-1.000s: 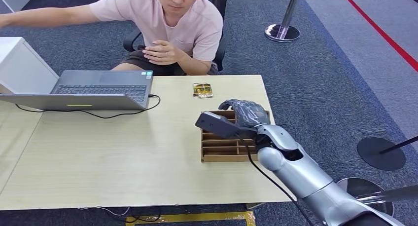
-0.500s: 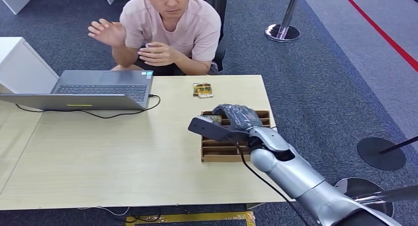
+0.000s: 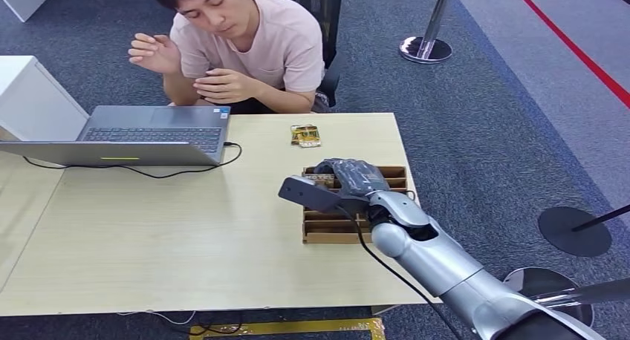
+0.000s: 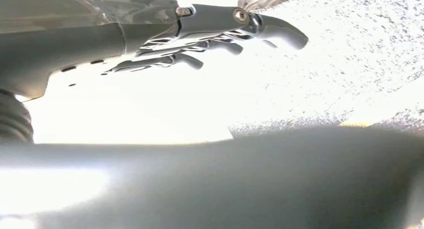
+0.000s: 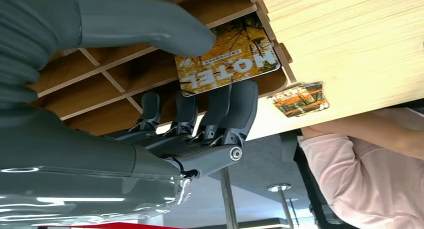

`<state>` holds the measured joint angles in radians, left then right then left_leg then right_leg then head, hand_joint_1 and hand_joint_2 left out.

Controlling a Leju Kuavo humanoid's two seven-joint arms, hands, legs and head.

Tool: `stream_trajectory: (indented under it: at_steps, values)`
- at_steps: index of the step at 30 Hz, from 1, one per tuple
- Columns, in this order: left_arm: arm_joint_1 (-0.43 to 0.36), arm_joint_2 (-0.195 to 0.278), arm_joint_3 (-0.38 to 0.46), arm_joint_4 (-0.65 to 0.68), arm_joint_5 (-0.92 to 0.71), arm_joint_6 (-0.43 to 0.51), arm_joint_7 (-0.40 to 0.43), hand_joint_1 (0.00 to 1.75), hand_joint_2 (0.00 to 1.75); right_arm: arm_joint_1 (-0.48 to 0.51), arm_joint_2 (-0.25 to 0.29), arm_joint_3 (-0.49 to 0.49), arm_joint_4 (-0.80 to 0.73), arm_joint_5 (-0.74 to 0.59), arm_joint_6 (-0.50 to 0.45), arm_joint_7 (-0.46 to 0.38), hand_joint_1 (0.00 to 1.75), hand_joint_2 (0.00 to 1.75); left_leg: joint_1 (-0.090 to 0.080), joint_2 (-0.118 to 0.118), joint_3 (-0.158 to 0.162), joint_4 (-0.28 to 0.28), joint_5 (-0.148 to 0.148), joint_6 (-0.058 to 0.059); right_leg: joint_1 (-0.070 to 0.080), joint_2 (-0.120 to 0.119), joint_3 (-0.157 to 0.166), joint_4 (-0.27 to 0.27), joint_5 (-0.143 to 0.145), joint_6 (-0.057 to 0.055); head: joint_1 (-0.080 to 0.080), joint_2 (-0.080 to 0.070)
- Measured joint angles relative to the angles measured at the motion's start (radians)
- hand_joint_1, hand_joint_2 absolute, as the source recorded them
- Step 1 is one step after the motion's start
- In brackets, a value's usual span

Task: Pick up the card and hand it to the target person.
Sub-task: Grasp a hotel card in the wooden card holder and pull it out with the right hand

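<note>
My right hand (image 3: pixel 349 178) hovers over the far end of the brown wooden rack (image 3: pixel 334 226). It pinches a yellow hotel card (image 5: pixel 227 64) between thumb (image 5: pixel 150 26) and fingers (image 5: pixel 235 109), just above the rack's slots (image 5: pixel 100 84). In the head view a sliver of that card (image 3: pixel 321 179) shows under the hand. A second, similar card (image 3: pixel 305 136) lies flat on the table beyond the rack, also seen as the small card (image 5: pixel 301 99) near the table edge. The person (image 3: pixel 252 43) sits behind the table's far edge with both hands raised at chest height. My left hand (image 4: pixel 210 39) hangs with fingers apart, holding nothing.
An open laptop (image 3: pixel 141 132) with a black cable (image 3: pixel 156 173) stands at the far left of the light wooden table (image 3: pixel 163 236). A white cabinet (image 3: pixel 30 95) is left of it. Stanchion bases (image 3: pixel 425 49) stand on the carpet to the right.
My right hand has shifted a little left and nearer over the rack, with the card now in it. The person has pulled the outstretched arm in and leaned to the left.
</note>
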<state>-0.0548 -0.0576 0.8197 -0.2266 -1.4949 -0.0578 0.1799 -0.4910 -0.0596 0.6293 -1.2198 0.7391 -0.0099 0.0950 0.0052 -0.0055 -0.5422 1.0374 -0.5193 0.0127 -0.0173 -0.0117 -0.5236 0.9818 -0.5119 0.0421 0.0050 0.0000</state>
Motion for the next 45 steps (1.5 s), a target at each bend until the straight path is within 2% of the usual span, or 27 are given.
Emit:
stream_trajectory:
  at_steps: [26,29,31,33,45]
  values:
    - [0.0,0.0,0.007,0.0,0.005,0.013,-0.025,0.0,1.75,-0.005,0.0,0.02,0.018,0.006,-0.013,0.011,0.97,1.75,0.0,0.0,0.0,0.0,0.0,0.0,0.0,0.0,0.0,0.0,0.0,0.0,0.0,0.0]
    - [0.0,0.0,0.007,0.0,0.005,0.013,-0.026,0.0,1.75,-0.005,0.0,0.021,0.018,0.006,-0.013,0.011,1.17,1.75,0.0,0.0,0.0,0.0,0.0,0.0,0.0,0.0,0.0,0.0,0.0,0.0,0.0,0.0]
    - [0.0,0.0,0.007,0.0,0.005,0.013,-0.026,0.0,1.75,-0.006,0.0,0.021,0.019,0.007,-0.014,0.011,1.46,1.75,0.0,0.0,0.0,0.0,0.0,0.0,0.0,0.0,0.0,0.0,0.0,0.0,0.0,0.0]
    - [0.0,0.0,0.007,0.0,0.005,0.014,-0.027,0.0,1.75,-0.008,0.0,0.021,0.021,0.009,-0.015,0.011,1.66,1.75,0.0,0.0,0.0,0.0,0.0,0.0,0.0,0.0,0.0,0.0,0.0,0.0,0.0,0.0]
    - [0.0,0.0,0.013,0.0,0.006,0.018,-0.03,0.0,1.75,-0.015,0.0,0.022,0.029,0.013,-0.014,0.011,1.67,1.75,0.0,0.0,0.0,0.0,0.0,0.0,0.0,0.0,0.0,0.0,0.0,0.0,0.0,0.0]
